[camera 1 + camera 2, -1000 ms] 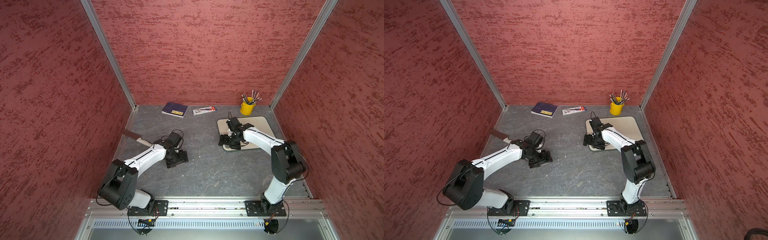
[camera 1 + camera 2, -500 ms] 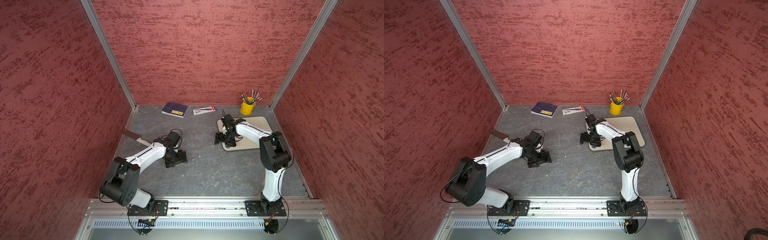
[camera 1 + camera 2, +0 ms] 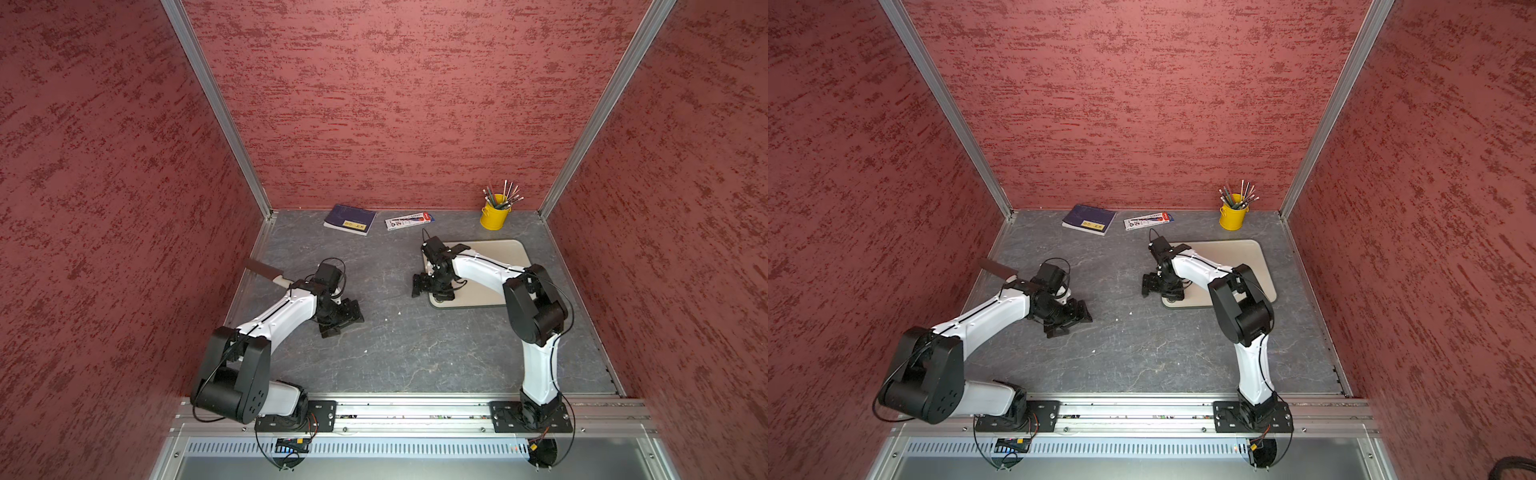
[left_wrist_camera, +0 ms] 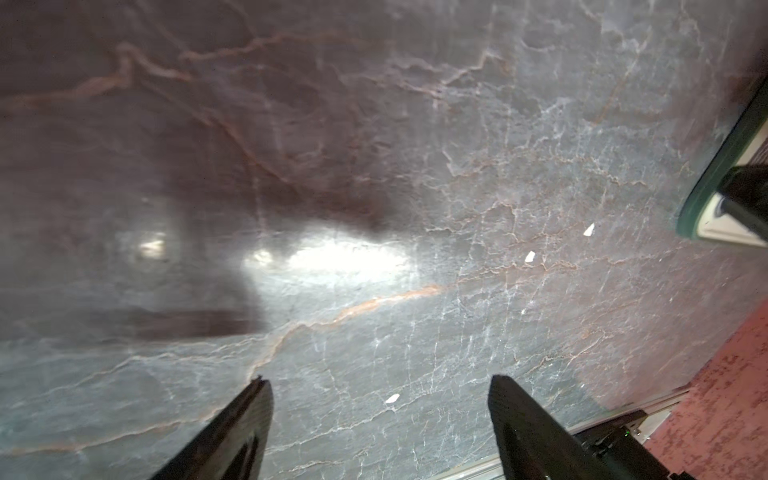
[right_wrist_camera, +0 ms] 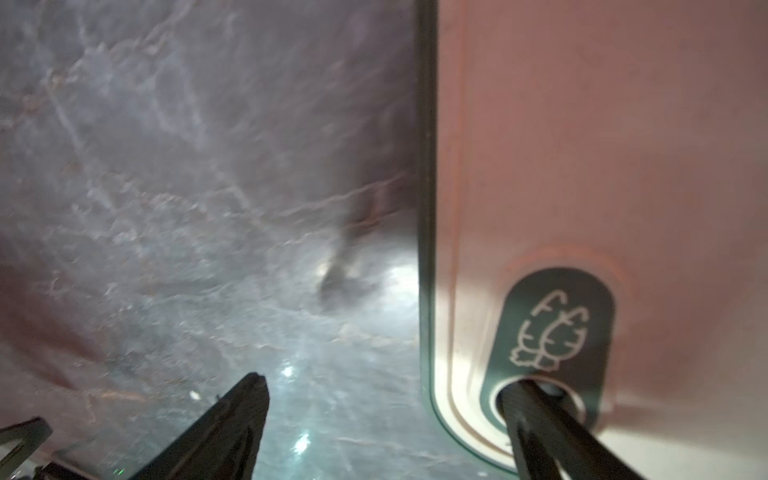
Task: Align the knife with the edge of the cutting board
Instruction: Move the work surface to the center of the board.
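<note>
Your left end effector is hanging wide open, empty, over the tabletop. Your right end effector is straddling the rim of the cutting board, open, gripping nothing. The knife is lying near the left wall, well apart from the board.

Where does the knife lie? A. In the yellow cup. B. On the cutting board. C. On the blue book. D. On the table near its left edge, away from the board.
D: the knife lies at the left edge of the table, far from the cutting board.
</note>
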Controlling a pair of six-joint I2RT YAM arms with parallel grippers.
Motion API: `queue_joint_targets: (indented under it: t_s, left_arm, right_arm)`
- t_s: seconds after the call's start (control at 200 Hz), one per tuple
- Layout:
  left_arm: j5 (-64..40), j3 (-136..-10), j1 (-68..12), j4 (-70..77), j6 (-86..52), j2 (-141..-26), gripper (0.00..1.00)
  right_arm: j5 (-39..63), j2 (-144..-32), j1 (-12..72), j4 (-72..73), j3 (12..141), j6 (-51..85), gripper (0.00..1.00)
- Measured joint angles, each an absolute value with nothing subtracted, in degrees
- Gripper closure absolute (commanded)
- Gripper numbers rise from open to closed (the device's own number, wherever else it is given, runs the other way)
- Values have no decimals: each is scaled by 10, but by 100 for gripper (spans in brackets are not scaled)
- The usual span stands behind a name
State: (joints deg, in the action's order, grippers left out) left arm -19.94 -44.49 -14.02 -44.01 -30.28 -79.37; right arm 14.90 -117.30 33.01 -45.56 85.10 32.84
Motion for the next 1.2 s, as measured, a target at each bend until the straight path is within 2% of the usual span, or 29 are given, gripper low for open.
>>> queue_joint_targets:
  t_s: [0.23,0.331,0.431,0.566,0.731,0.912,1.052,1.202]
  left_arm:
    - [-225,-427,-92,-437,-324,-750,15]
    - [-236,-426,-79,-435,-328,-741,16]
    - [-246,-426,-76,-428,-328,-741,16]
    - [-263,-435,-76,-414,-330,-768,16]
    - [-272,-504,-93,-397,-329,-862,16]
    - [-271,-596,-117,-380,-322,-962,16]
    - [-269,-641,-125,-379,-317,-1018,16]
    - [-267,-683,-140,-382,-309,-1069,17]
  right_arm:
    - [203,-1257,442,-447,980,377,7]
    - [224,-1285,466,-458,1046,360,5]
    - [228,-1266,460,-470,1056,340,5]
    - [222,-1196,387,-474,1020,329,4]
    - [184,-1097,228,-472,905,335,4]
    - [137,-1055,83,-481,787,347,2]
    - [128,-1038,27,-484,726,346,2]
    - [126,-1038,11,-481,712,329,2]
